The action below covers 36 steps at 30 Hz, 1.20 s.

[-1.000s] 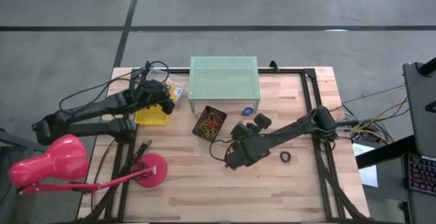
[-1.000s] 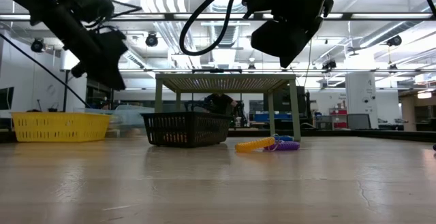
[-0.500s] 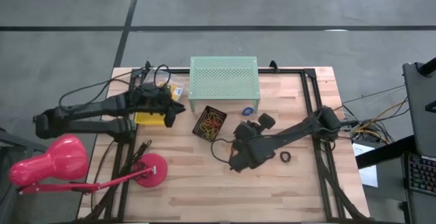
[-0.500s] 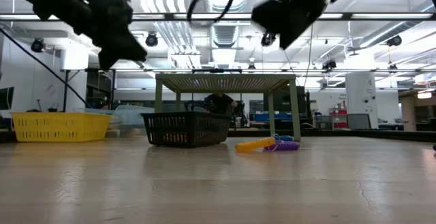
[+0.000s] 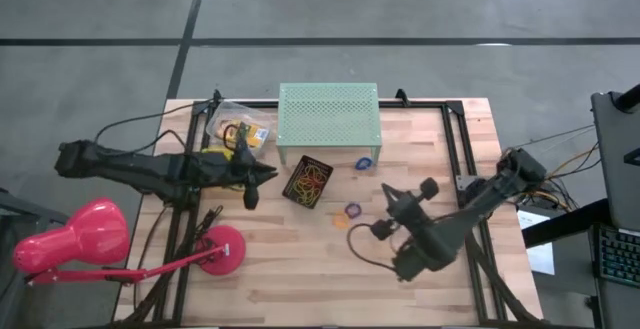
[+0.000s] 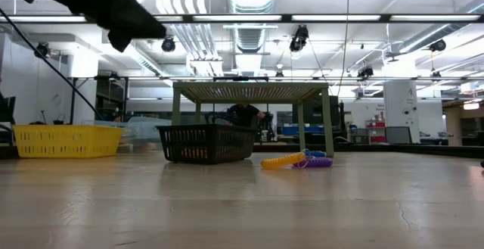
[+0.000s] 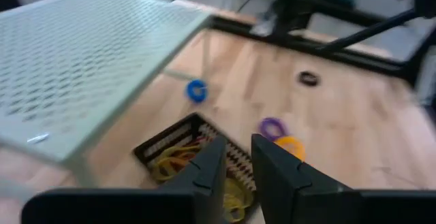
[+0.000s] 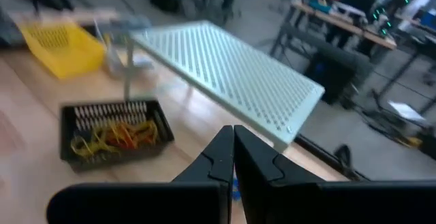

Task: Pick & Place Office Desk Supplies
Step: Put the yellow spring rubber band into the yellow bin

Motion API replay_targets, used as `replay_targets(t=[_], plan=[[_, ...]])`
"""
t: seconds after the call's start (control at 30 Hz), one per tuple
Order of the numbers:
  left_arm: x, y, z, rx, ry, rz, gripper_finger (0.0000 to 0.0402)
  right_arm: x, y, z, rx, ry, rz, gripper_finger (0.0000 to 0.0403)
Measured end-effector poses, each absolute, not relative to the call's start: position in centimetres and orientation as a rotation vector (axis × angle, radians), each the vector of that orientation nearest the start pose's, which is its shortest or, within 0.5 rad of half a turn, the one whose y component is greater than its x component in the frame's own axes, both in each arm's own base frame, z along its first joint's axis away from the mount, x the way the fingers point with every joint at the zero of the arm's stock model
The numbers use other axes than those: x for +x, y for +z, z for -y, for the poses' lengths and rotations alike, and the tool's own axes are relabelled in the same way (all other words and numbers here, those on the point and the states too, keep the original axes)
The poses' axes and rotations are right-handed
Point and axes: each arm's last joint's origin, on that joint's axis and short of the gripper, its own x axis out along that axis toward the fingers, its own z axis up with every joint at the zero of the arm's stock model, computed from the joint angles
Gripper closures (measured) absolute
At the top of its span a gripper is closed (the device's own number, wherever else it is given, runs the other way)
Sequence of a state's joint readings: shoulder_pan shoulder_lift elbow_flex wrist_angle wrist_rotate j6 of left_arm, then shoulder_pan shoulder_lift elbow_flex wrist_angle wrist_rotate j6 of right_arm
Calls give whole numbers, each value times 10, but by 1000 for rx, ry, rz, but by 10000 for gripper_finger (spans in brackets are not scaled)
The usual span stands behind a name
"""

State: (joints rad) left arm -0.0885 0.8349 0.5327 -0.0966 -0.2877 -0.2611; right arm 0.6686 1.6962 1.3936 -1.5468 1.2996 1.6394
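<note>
Above the table (image 5: pixel 300 259), left end effector (image 7: pixel 235 161) narrowly parted, holding nothing.

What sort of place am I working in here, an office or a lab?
Most likely a robotics lab or workshop, not an office: exposed ceiling ducts overhead, workbenches with equipment behind, and the wooden table stands on bare concrete floor.

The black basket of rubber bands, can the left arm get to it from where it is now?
Probably yes. The left gripper hangs just beside the black basket, whose top is open, with nothing between them.
</note>
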Motion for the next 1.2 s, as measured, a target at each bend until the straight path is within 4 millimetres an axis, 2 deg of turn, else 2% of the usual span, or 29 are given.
replay_targets(t=[0.23,0.37,0.5,0.67,0.83,1.03,1.13,1.2], plan=[[193,252,28,-117,141,-204,328,198,257,-139,12,-873,-92,394],[206,246,33,-57,121,-179,328,180,237,-125,49,-867,-55,394],[218,234,36,-37,122,-219,328,169,227,-118,88,-826,31,394],[221,229,34,100,165,-254,328,164,228,-118,94,-851,-44,394],[216,236,30,219,270,-234,328,166,228,-120,153,-880,-89,394],[201,249,26,538,297,-263,328,169,233,-122,68,-873,-134,394],[188,260,23,527,295,-219,328,172,242,-125,-5,-861,-167,394],[177,264,21,481,291,-214,328,175,251,-128,12,-858,-161,394]])
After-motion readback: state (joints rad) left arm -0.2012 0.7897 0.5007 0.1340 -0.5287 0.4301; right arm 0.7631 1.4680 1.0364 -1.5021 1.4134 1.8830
